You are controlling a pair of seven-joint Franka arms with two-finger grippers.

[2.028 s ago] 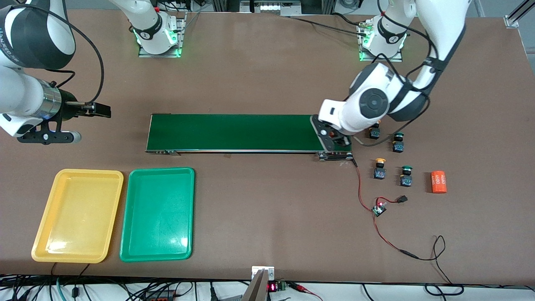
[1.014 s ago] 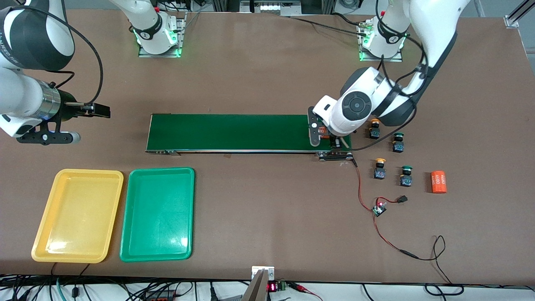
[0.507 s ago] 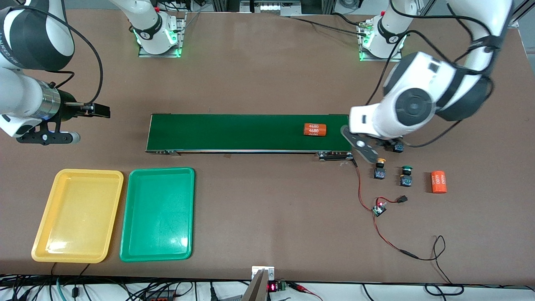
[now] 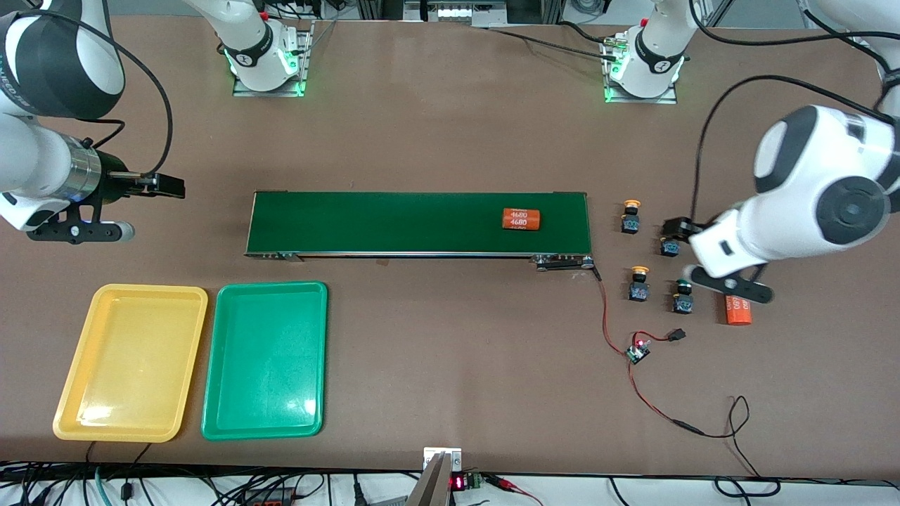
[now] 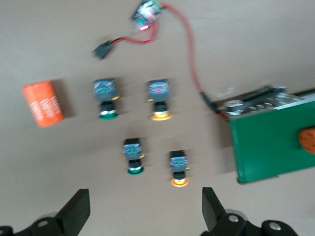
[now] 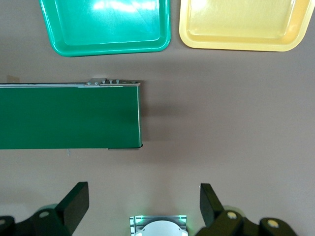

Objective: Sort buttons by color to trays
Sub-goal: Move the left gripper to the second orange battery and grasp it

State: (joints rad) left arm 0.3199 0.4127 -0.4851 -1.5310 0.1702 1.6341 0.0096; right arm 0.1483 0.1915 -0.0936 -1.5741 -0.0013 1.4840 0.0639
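Note:
Four buttons stand on the table past the conveyor's end, toward the left arm's end: a yellow-capped one [image 4: 631,216], a green-capped one [image 4: 669,246], a second yellow [image 4: 638,284] and a second green [image 4: 682,296]. All show in the left wrist view: green [image 5: 105,98], yellow [image 5: 159,98], green [image 5: 133,155], yellow [image 5: 178,167]. My left gripper [image 4: 680,230] [image 5: 145,196] is open and empty, up in the air over the buttons. The yellow tray [image 4: 130,358] [image 6: 241,24] and green tray [image 4: 266,358] [image 6: 106,24] lie empty side by side. My right gripper [image 4: 172,185] [image 6: 142,196] waits open over the bare table.
A dark-green conveyor belt [image 4: 394,221] [image 6: 69,115] carries an orange "4680" cylinder [image 4: 521,218]. A second orange cylinder [image 4: 737,310] [image 5: 44,103] lies beside the buttons. A small circuit board [image 4: 638,351] [image 5: 147,10] with red wires lies nearer the front camera.
The left gripper left an orange cylinder on the belt and swung from the conveyor's end to over the buttons. The cylinder has shifted along the belt. The right arm has not moved.

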